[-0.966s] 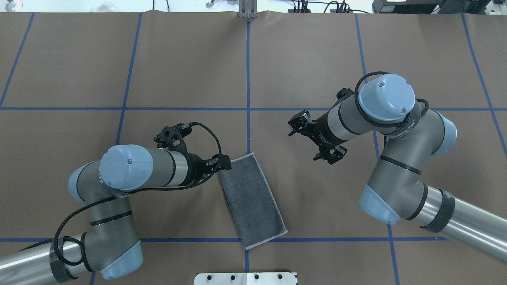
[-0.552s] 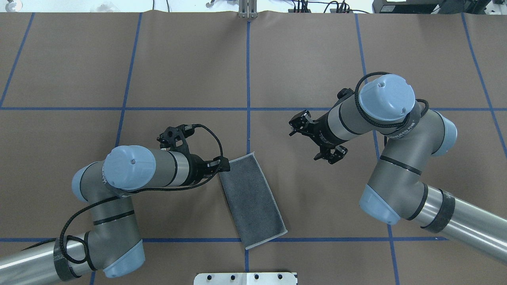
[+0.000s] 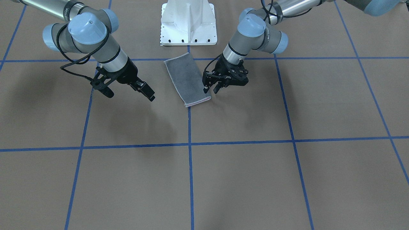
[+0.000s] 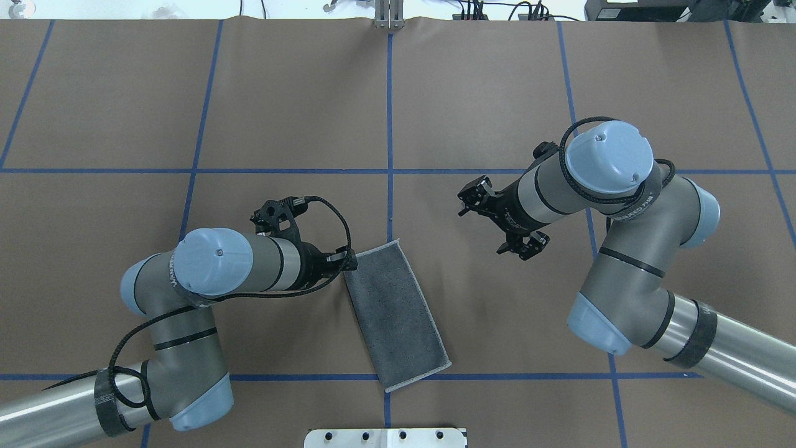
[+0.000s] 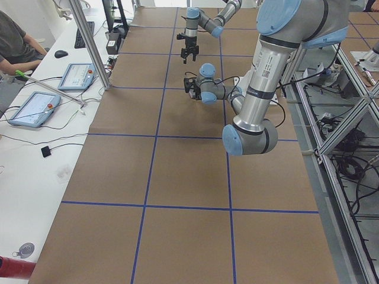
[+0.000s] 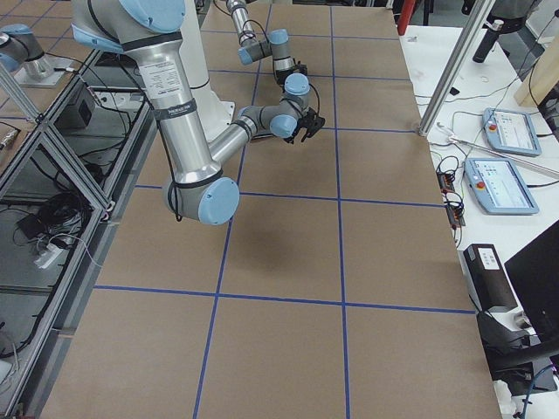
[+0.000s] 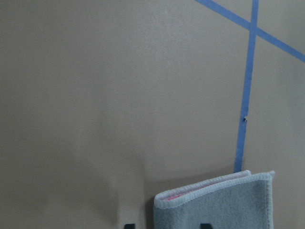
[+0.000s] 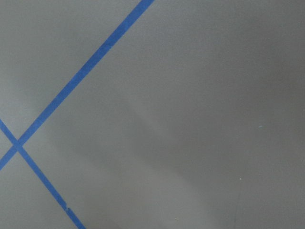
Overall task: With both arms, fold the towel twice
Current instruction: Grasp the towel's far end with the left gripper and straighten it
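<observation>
Towel (image 4: 396,314): folded, grey up, near table's (image 4: 497,93) robot-side edge.
Left gripper (image 3: 211,90): beside its far corner, jaws seemingly parted.
Right gripper (image 3: 131,95): well apart, jaws wide.

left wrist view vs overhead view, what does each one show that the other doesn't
Only the left wrist view: a pink strip between the hemmed layers of the folded towel. Only the overhead: the towel's whole grey rectangle, the left tool at a far corner of it, and the right tool, open and apart from it. Both: grey towel, brown table, blue tape.
</observation>
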